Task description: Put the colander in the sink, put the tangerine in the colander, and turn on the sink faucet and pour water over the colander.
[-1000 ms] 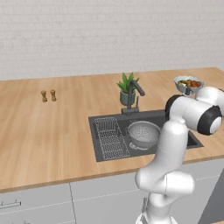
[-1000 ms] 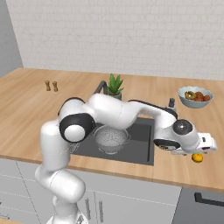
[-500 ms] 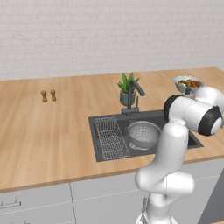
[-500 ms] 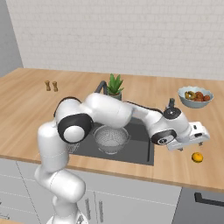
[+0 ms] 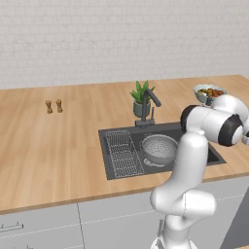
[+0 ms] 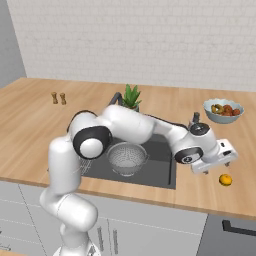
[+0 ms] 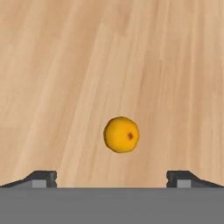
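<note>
While the jaws [image 7: 111, 178] stand wide apart, the tangerine [image 7: 121, 134] lies centred beyond them, untouched.

Bare counter [image 7: 65, 65] around tangerine [image 7: 121, 134] (fruit bowl [image 6: 223, 111] well apart)

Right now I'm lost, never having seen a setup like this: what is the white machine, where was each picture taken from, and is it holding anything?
It is a white robot arm in a rendered kitchen. Two pictures come from cameras behind it, left and right; the third looks along its end effector. The perforated silvery metal colander sits in the dark grey sink. The small orange tangerine lies on the wooden counter, below the open, empty end effector. A slim dark faucet stands behind the sink.
</note>
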